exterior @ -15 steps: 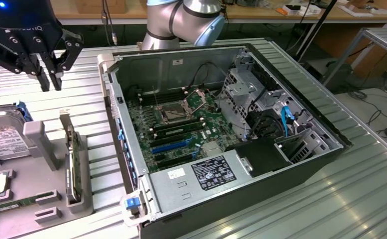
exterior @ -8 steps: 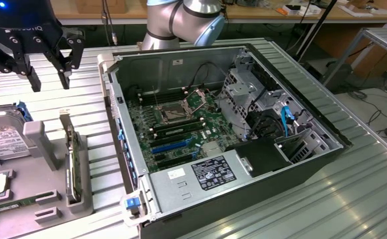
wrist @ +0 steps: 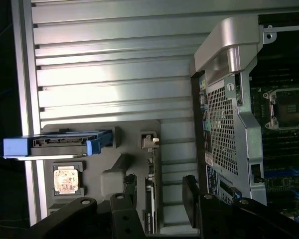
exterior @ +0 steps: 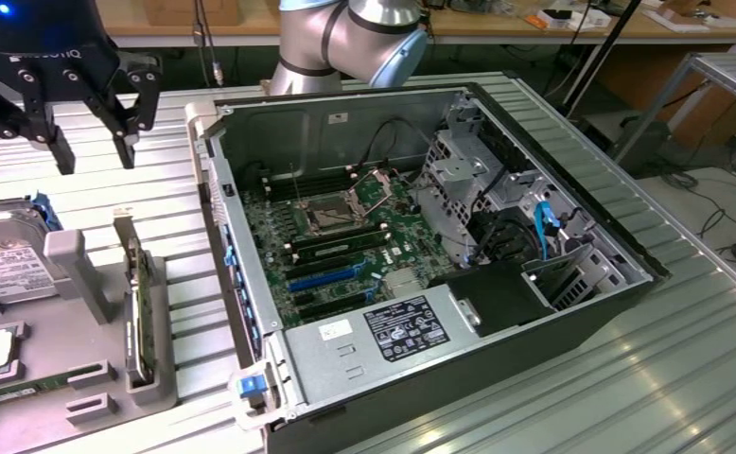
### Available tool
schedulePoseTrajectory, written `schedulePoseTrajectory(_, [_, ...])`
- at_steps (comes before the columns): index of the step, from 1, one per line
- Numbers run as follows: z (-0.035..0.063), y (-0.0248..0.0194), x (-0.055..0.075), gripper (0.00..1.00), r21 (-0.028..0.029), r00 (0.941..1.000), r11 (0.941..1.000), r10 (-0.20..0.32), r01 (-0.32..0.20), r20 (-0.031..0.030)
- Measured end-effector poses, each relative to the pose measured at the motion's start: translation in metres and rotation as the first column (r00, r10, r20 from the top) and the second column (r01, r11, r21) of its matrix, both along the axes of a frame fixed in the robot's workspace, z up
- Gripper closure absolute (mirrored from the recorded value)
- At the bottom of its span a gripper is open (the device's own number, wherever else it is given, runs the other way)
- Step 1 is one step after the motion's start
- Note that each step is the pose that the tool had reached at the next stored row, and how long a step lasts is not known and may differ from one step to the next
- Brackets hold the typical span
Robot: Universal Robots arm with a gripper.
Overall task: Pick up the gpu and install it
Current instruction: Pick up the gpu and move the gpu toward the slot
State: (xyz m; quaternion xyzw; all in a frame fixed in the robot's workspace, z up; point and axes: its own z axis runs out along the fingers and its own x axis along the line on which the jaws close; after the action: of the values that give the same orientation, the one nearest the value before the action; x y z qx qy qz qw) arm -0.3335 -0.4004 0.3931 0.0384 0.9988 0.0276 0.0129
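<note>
While the pincer (exterior: 96, 163) hangs up at the exterior view's left, black fingers (exterior: 59, 142) spread apart with nothing between them, so open and empty, the gpu (exterior: 141, 303) is standing on its long edge in a grey holder (exterior: 78, 274) on the slatted metal surface (exterior: 671, 378), just beside the open computer case (exterior: 495, 359) and outside it, not installed. Wrist view: pincer (wrist: 158, 193) looks down on the holder (wrist: 104, 174), and the thin top edge of the gpu (wrist: 150, 186) runs between the two fingers (wrist: 189, 194) as pictured; no contact seen, and how high above the card the fingertips sit is hard to judge, probably well clear going by the exterior view. Hard drive (exterior: 2, 270) with a white label stands on edge in the same holder, on the far side of the gpu from the case; in the wrist view it shows blue side rails (wrist: 60, 144), with a processor chip (wrist: 66, 180) in a pocket next to it. RAM stick (exterior: 34, 388) stands upright near the holder's front edge. Case lies on its side, lid off, motherboard (exterior: 342, 255) exposed with blue slots and a bare CPU socket; its perforated rear panel (wrist: 224, 124) faces the holder. Silver robot arm (exterior: 342, 38) rises behind the case.
</note>
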Motion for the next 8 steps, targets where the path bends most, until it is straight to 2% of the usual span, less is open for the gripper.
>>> schedulePoseTrajectory(1, [0.0000,0.0000,0.0000,0.45,0.0000,1.0000,1.0000,0.000,0.000,0.0000])
schedulePoseTrajectory(2, [0.0000,0.0000,0.0000,0.45,0.0000,1.0000,1.0000,0.000,0.000,0.0001])
schedulePoseTrajectory(3, [0.0000,0.0000,0.0000,0.38,0.0000,1.0000,1.0000,0.000,0.000,0.0000])
schedulePoseTrajectory(8, [0.0000,0.0000,0.0000,0.38,0.0000,1.0000,1.0000,0.000,0.000,0.0000])
